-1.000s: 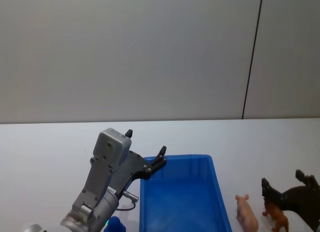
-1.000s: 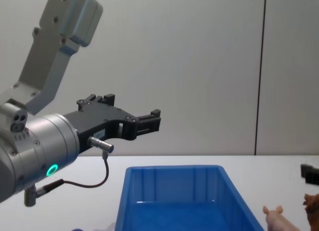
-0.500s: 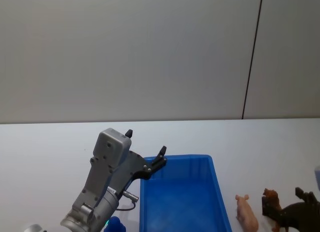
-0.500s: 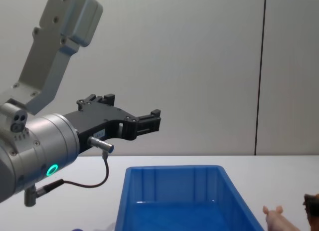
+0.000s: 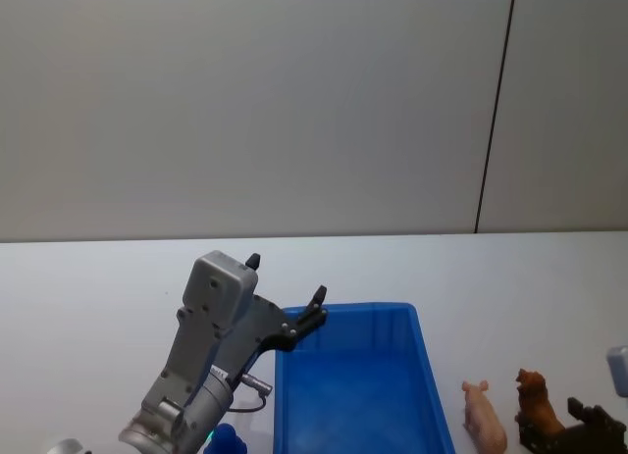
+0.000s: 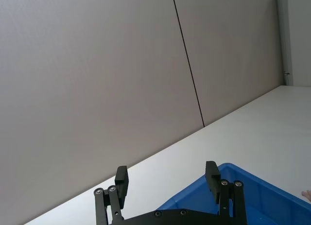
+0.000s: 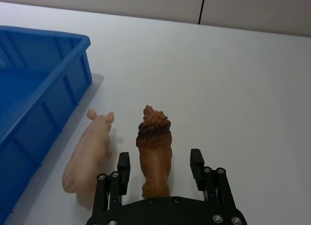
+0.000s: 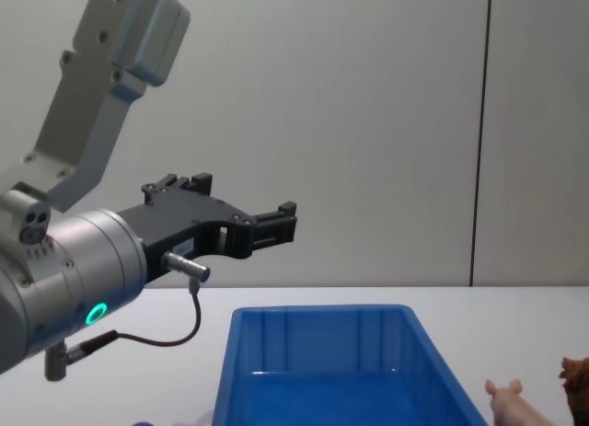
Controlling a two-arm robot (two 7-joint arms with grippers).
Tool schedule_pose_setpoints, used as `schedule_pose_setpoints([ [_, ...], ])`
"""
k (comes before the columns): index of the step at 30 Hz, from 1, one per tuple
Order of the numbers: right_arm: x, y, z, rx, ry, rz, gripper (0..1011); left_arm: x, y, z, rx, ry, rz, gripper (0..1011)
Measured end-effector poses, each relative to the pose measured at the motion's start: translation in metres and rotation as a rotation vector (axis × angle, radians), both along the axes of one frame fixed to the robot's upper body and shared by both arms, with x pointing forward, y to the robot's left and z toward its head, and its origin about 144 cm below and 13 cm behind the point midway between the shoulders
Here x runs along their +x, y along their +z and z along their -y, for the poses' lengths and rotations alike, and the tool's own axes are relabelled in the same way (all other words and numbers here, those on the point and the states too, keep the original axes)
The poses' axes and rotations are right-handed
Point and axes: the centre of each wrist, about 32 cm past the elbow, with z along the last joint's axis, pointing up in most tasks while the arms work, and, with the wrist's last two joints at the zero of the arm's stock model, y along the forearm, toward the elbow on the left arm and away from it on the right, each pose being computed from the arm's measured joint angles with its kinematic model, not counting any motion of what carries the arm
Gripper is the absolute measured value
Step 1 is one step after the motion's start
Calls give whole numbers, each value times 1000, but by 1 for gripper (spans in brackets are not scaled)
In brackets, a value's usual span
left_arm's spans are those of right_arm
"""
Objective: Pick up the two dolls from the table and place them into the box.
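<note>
Both jaws of the right gripper (image 7: 160,166) stood wide apart, one on each flank of the brown lion doll (image 7: 154,147), low over the white table (image 7: 243,89) and gripping nothing. A sliver of table seemed to show between each jaw and the shaggy body, though the wrist view was too steep to rule out a light touch. The lion stood upright. Its long axis ran straight out from the gripper's palm, with the maned head at the far end, pointing away from the robot. In the head view it sat in the lower right corner of the frame.

Just beside it, on the side nearer the box, was the pink pig doll (image 7: 90,154). It lay parallel to the lion, close but apart, with its snout also pointing away. Past the pig ran the long ribbed wall of the blue bin (image 7: 48,113), at the lower centre of the head view; no doll showed on the visible part of its floor. The left gripper (image 6: 166,172) hung raised near the bin's far left corner, jaws wide and empty.

By my reading nothing had been delivered. The first grasp was lined up but not closed. That left the closing, the lift and the carry over the rim, and then the pig.
</note>
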Motion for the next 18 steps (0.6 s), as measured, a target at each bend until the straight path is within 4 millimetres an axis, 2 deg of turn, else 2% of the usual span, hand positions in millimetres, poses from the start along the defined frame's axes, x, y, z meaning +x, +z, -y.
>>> schedule_pose_setpoints([
  [1,0,0,0,0,0,0,780,0,0,0,0,0,0,1001],
  [3,0,-2,0,1,-2,-12,679,0,0,0,0,0,0,1001],
  [6,0,-5,0,5,-4,-26,619,0,0,0,0,0,0,1001],
  [7,0,-6,0,7,-5,-31,559,0,0,0,0,0,0,1001],
  [12,0,-8,0,13,-4,-40,419,0,0,0,0,0,0,1001],
  [13,0,-8,0,14,-4,-40,359,0,0,0,0,0,0,1001],
  [18,0,-6,-1,16,1,-25,313,0,0,0,0,0,0,1001],
])
